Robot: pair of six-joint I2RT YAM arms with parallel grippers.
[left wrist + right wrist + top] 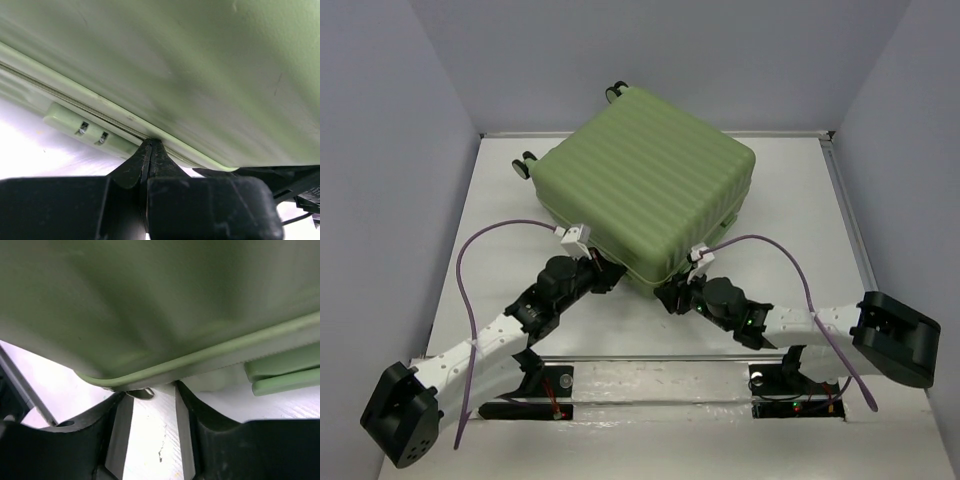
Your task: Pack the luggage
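Observation:
The luggage (645, 180) is a large light-green ribbed suitcase lying flat and closed on the white table, with its caster wheels (525, 165) at the far left. My left gripper (610, 272) is shut, and its tips (150, 144) touch the zipper seam of the near side of the luggage (200, 75). Nothing shows between its fingers. My right gripper (670, 293) is open, and its tips (150, 389) sit under the lower rim of the luggage (150, 305) near the front corner. A small metal loop (145, 393) lies between the fingers.
A light-green lock with two slots sits on the shell left of my left gripper. Two green ribs (285, 375) show right of my right gripper. Grey walls enclose the table (800, 200). Purple cables (470, 260) loop over both arms.

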